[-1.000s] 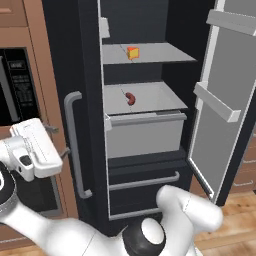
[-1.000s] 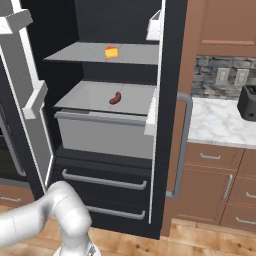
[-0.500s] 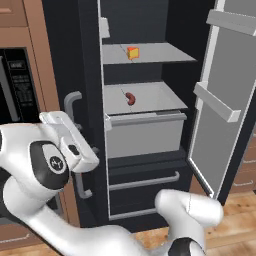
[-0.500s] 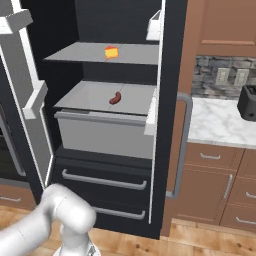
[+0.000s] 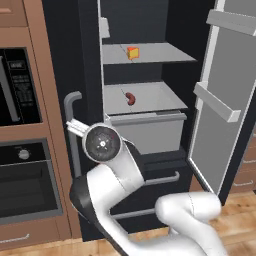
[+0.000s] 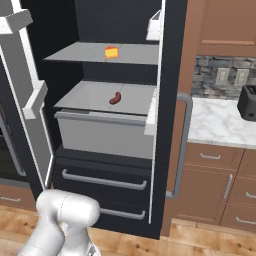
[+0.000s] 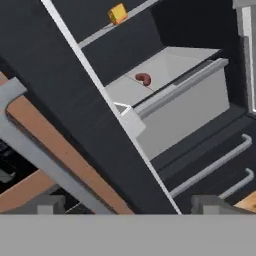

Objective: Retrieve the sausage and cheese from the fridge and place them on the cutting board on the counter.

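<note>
The black fridge (image 5: pixel 90 60) has both doors swung open. On the upper grey shelf sits the yellow-orange cheese (image 5: pixel 132 52) (image 6: pixel 111 52) (image 7: pixel 118 13). The dark red sausage (image 5: pixel 130 98) (image 6: pixel 115 98) (image 7: pixel 143 78) lies one level down, on the flat grey top of a drawer (image 7: pixel 185 105). My gripper (image 7: pixel 131 207) is open and holds nothing, its fingertips (image 7: pixel 47 204) far apart. It hangs before the edge of the open left fridge door, short of the shelves, with the sausage ahead. The cutting board and island counter are out of view.
Brown-framed wall ovens (image 5: pixel 25 185) stand left of the fridge. The open left door's grey bar handle (image 5: pixel 72 130) is beside my wrist. Two dark drawers with bar handles (image 6: pixel 102 180) sit under the grey one. A wall counter (image 6: pixel 225 125) with a dark toaster (image 6: pixel 247 102) lies on the right.
My arm has swung from the left, in front of the ovens, to the right, across the open left fridge door toward the open compartment. The cheese and sausage have not moved.
</note>
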